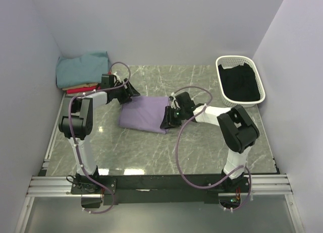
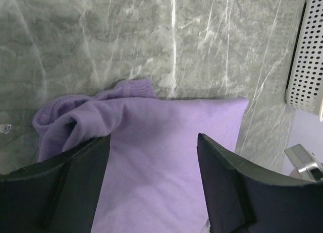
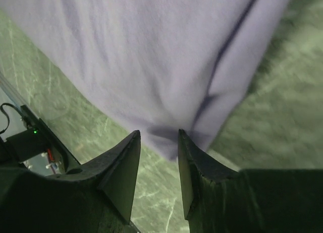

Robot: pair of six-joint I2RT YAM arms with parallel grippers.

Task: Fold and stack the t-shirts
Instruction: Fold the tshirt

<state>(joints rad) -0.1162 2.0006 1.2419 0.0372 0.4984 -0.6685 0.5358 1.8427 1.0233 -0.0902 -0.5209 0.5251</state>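
the purple shirt (image 1: 144,114) is lying crosswise between the arms, with the left gripper (image 2: 154,142) hovering spread over its left end and the right gripper (image 3: 159,134) straddling its right corner, grip unclear.

Overhead view plus two wrist close-ups.
The top camera overlooks the whole table (image 1: 151,147); wrist cameras look past their jaws at the lavender t-shirt (image 1: 144,113) all three share.
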